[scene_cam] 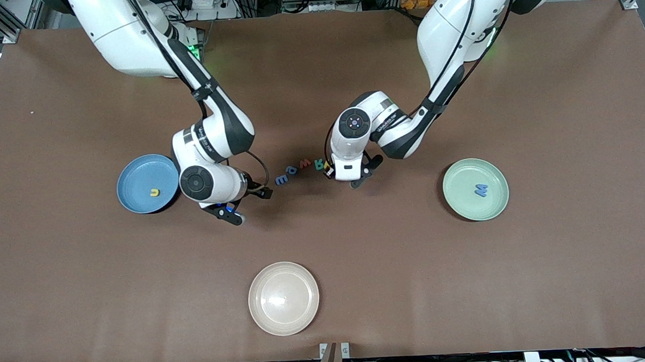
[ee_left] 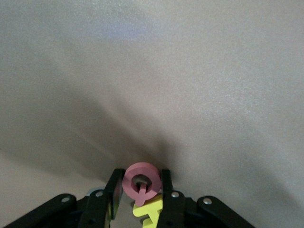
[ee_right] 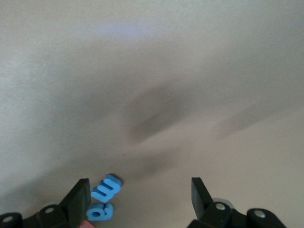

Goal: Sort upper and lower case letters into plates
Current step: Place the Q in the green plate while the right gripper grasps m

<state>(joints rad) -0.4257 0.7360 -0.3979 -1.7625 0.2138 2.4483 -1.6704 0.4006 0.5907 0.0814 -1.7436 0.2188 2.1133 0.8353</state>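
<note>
The brown table (scene_cam: 550,280) is carrying three plates. The blue plate (scene_cam: 137,178) is lying toward the right arm's end, with a small yellow letter (scene_cam: 155,192) sitting in it. The mint green plate (scene_cam: 467,202) is lying toward the left arm's end, with a blue letter (scene_cam: 481,190) resting in it. The cream plate (scene_cam: 283,298) is sitting nearest the front camera, between the other two.

A short row of loose letters is lying on the table between the two grippers: a blue letter (scene_cam: 281,179), a second blue letter (scene_cam: 291,171) just beside it, a pink letter (scene_cam: 305,164) and a teal letter (scene_cam: 318,164).

The right gripper (ee_right: 140,202) is hovering over the table just beside the blue plate, its fingers (ee_right: 78,199) spread wide apart and gripping nothing; two blue letters are showing by one fingertip.

The left gripper (ee_left: 141,187) is down at the teal end of the row, its fingers (ee_left: 167,187) pinching a pink ring-shaped letter (ee_left: 140,181), with a yellow letter (ee_left: 149,211) lying right against it.
</note>
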